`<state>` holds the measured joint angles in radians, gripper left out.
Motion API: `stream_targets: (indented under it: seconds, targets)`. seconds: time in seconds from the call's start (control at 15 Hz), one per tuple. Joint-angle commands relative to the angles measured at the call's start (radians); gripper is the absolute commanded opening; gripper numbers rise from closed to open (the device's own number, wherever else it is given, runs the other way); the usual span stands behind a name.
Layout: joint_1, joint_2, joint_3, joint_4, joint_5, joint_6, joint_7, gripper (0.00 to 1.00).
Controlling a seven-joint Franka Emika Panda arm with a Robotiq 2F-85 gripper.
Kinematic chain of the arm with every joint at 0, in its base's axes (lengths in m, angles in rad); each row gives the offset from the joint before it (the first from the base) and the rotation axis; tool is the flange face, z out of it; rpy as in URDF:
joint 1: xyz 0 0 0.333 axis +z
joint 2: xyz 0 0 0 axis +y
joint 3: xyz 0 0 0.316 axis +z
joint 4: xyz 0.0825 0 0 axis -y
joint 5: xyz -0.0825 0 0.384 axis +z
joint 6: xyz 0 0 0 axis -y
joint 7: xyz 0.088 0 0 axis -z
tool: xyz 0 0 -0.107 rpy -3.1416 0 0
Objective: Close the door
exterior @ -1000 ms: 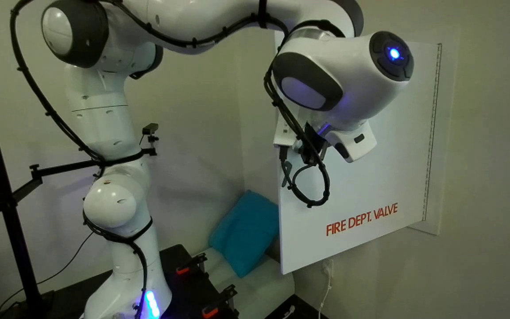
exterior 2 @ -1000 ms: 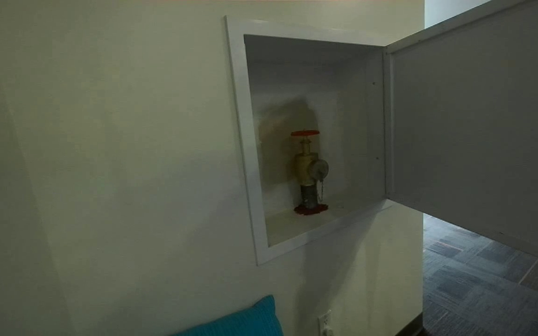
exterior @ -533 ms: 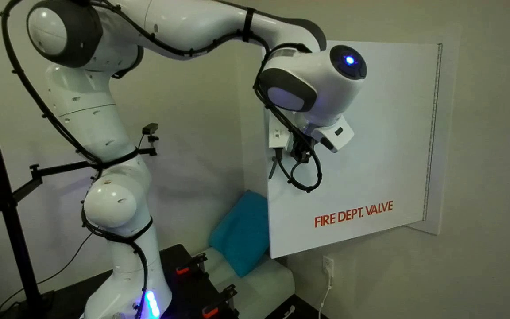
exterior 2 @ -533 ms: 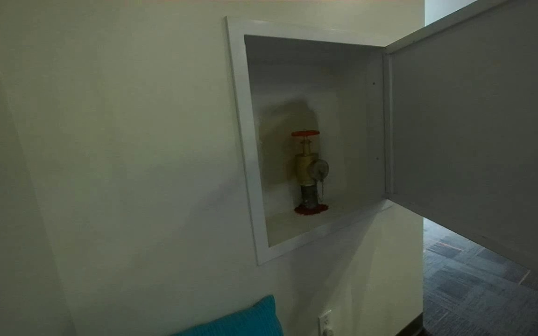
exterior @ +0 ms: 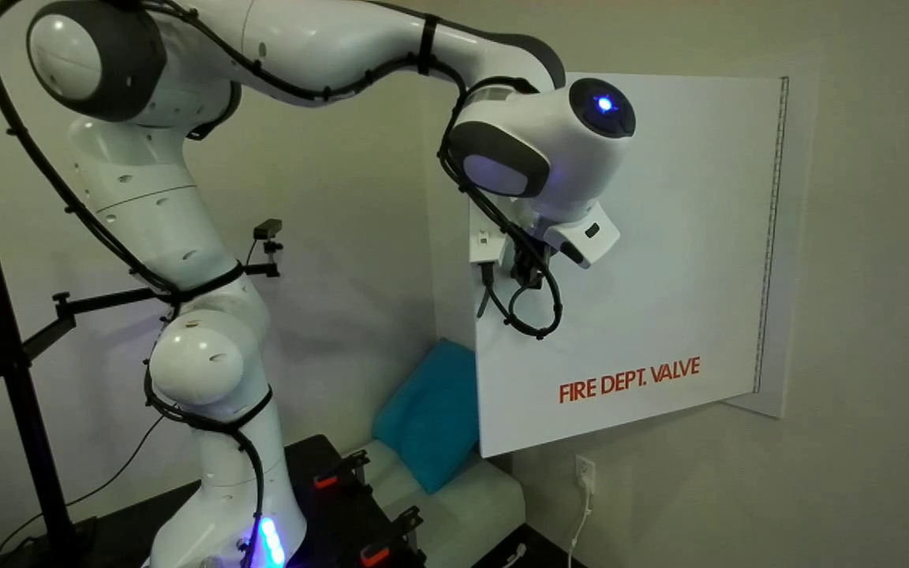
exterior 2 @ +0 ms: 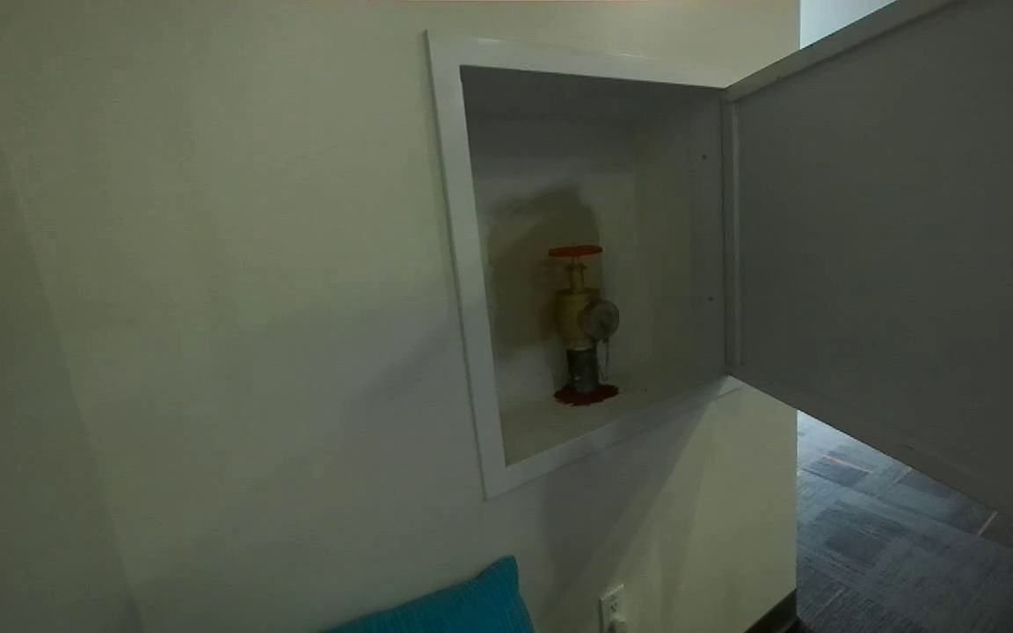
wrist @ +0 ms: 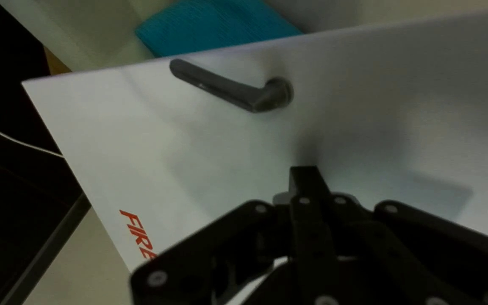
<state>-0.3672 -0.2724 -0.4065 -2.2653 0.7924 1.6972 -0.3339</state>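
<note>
The door (exterior: 660, 276) is a large white panel with red "FIRE DEPT. VALVE" lettering, hinged at its right edge in an exterior view. It stands wide open from the wall; its grey inner side (exterior 2: 893, 246) shows in an exterior view. The wrist view shows its outer face (wrist: 227, 161) with the dark latch handle (wrist: 244, 91). My gripper (wrist: 305, 169) is shut and empty. Its tips point at the outer face beside the handle, at or very near the surface; contact cannot be told for sure. In an exterior view the gripper (exterior: 529, 276) is partly hidden by cables.
The open recess has a white frame (exterior 2: 471, 290) and holds a brass valve (exterior 2: 577, 316) with a red wheel. A blue cushion (exterior: 431, 418) lies on a light seat (exterior: 470, 505) under the door. A wall outlet (exterior: 585, 471) with a white cord is below.
The door has swung partway towards its frame, mostly in the first half second and only slightly since. My arm and shut gripper have moved along with it, leftward and farther off in an exterior view.
</note>
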Motion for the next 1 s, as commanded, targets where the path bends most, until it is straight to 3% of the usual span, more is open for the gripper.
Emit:
stream_targets:
  seconds: [0.0, 0.53, 0.93]
  targets:
    - [0.022, 0.008, 0.005, 0.007, 0.036, 0.001, -0.029, 0.0]
    - [0.116, 0.058, 0.043, 0.025, 0.321, -0.064, -0.166, 0.0]
    - [0.199, 0.118, 0.187, 0.027, 0.554, 0.055, -0.358, 0.0]
